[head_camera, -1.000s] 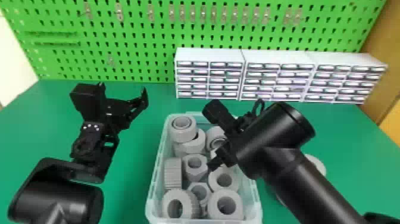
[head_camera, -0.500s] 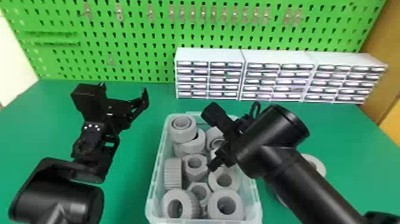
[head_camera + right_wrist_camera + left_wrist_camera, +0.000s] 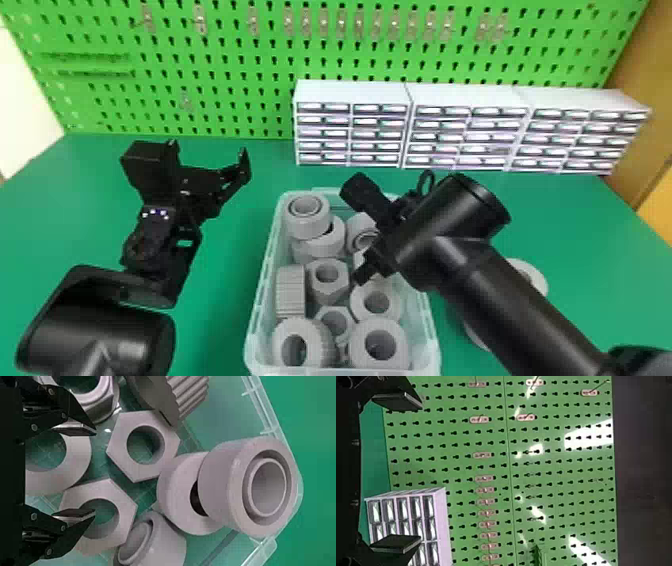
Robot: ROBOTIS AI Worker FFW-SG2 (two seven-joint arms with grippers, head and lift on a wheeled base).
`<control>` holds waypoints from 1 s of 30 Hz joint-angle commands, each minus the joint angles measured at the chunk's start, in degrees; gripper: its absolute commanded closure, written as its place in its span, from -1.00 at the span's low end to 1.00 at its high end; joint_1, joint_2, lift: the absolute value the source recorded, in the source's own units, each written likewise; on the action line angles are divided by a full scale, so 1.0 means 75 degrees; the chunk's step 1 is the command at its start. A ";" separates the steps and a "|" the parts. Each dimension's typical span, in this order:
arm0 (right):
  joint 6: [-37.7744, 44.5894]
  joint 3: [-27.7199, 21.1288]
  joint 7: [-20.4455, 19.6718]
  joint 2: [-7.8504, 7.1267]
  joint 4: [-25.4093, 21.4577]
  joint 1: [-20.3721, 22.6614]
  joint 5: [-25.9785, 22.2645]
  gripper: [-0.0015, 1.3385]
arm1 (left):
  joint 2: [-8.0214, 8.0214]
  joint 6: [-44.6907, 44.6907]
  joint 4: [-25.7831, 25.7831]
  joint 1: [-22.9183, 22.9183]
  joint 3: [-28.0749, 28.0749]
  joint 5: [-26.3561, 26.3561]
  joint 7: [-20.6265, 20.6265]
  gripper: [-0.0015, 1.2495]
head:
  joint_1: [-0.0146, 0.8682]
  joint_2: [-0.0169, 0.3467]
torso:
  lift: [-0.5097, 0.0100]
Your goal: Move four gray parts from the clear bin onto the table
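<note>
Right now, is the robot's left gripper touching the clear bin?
Apart. The head view shows it: a strip of green table lies between the left gripper and the clear bin.

Left arm (image 3: 100,335) enters from the bottom edge; its gripper (image 3: 209,148) points forward, fingers spread wide. Right arm (image 3: 500,295) slants in from the lower right, wrist bent (image 3: 455,220); its gripper (image 3: 392,230) points downward, fingers likewise well apart.
</note>
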 commanded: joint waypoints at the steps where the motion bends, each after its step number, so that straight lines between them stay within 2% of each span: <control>1: -0.0056 -0.0032 0.0000 0.0057 0.0256 -0.0124 0.0073 -0.20 | 0.0000 0.0000 0.0012 -0.0023 -0.0003 0.0001 0.0000 -0.82 | 0.57 -0.72 | 0.77; 16: -0.0220 -0.0125 0.0000 0.0151 0.0936 -0.0253 0.0073 -0.22 | 0.0000 0.0000 0.0024 -0.0035 -0.0015 0.0001 0.0000 -0.82 | 0.57 -0.72 | 0.77; 30: -0.0372 -0.0313 0.0000 0.0151 0.1217 -0.0229 0.0073 -0.21 | 0.0000 0.0000 0.0024 -0.0058 -0.0026 0.0001 0.0000 -0.82 | 0.57 -0.72 | 0.77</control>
